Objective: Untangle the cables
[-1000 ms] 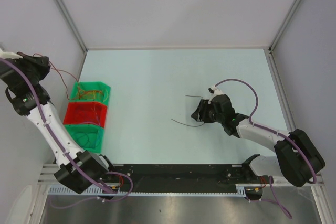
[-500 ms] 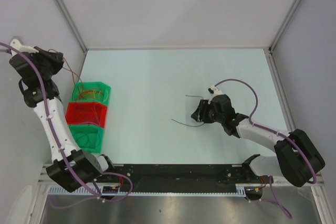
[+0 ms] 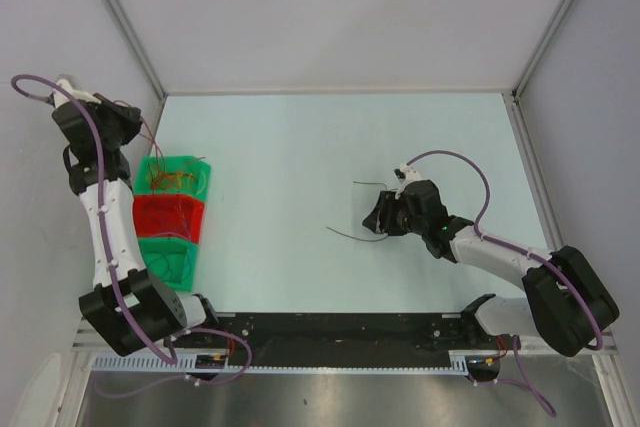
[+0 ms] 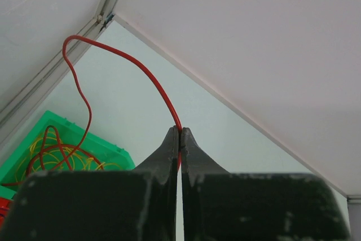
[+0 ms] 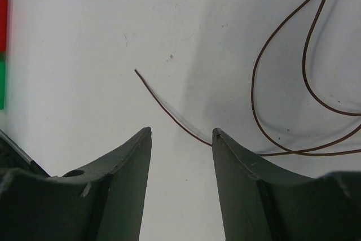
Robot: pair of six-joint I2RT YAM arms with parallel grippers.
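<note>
Left pincer [image 4: 179,139]: clamped on a red wire [image 4: 127,60], lifted above the green tray [image 3: 196,169] (coils inside).
Right pincer [image 5: 181,139]: half open, holding nothing, over a dark wire [image 5: 282,66] on the bench [image 3: 320,147].

Counts: two arms, two grippers, left gripper [image 4: 179,139] and right gripper [image 5: 181,139]. Three bins in a row at the table's left edge: two green, far green bin [image 3: 190,169] and near green bin [image 3: 165,257], plus one red bin [image 3: 170,217] between them. Cables: one red cable [image 4: 135,69] in the left fingers, one dark maroon cable [image 5: 282,83] on the table [image 3: 300,147]. Red and yellow tangle [image 4: 56,153] in the far green bin: too knotted to count.
</note>
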